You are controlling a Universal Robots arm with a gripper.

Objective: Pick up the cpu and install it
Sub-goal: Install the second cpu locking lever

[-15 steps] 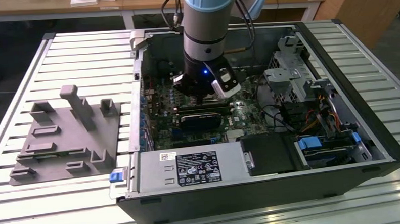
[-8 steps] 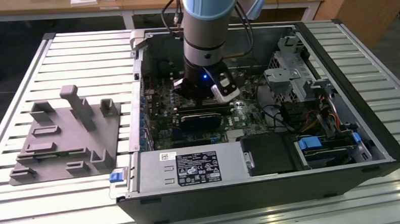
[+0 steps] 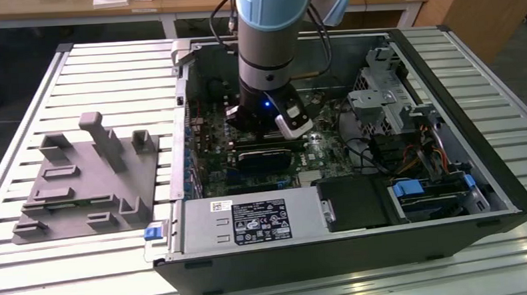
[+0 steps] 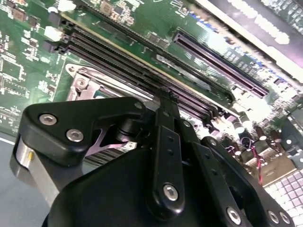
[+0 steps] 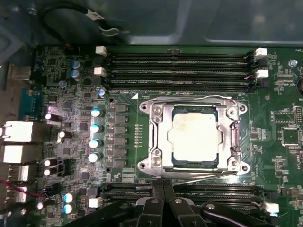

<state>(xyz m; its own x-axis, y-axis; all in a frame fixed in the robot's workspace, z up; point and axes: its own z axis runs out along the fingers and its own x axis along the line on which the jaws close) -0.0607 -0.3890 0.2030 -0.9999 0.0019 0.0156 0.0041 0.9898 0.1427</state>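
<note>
Inside the open computer case (image 3: 444,199), in the exterior view, the arm (image 3: 272,47) reaches straight down over the green motherboard (image 3: 246,168). The case also holds a power supply (image 3: 249,223) with a white printed label, a drive cage (image 3: 382,105) and bundled cables. A grey plastic holder block (image 3: 87,178) sits on the slatted table (image 3: 64,263), at the exterior view's left, apart from the case.

Second wrist view: the gripper (image 4: 163,94) hangs close above the board beside the long memory slots (image 4: 137,61); its black fingers (image 4: 165,142) appear pressed together with nothing between them.

First wrist view: the cpu (image 5: 195,136) lies flat and square within the silver socket frame (image 5: 157,137), its pale top exposed. The closed fingertips (image 5: 164,188) sit just beside the frame's edge, clear of the cpu. Board print is too small to make out.
</note>
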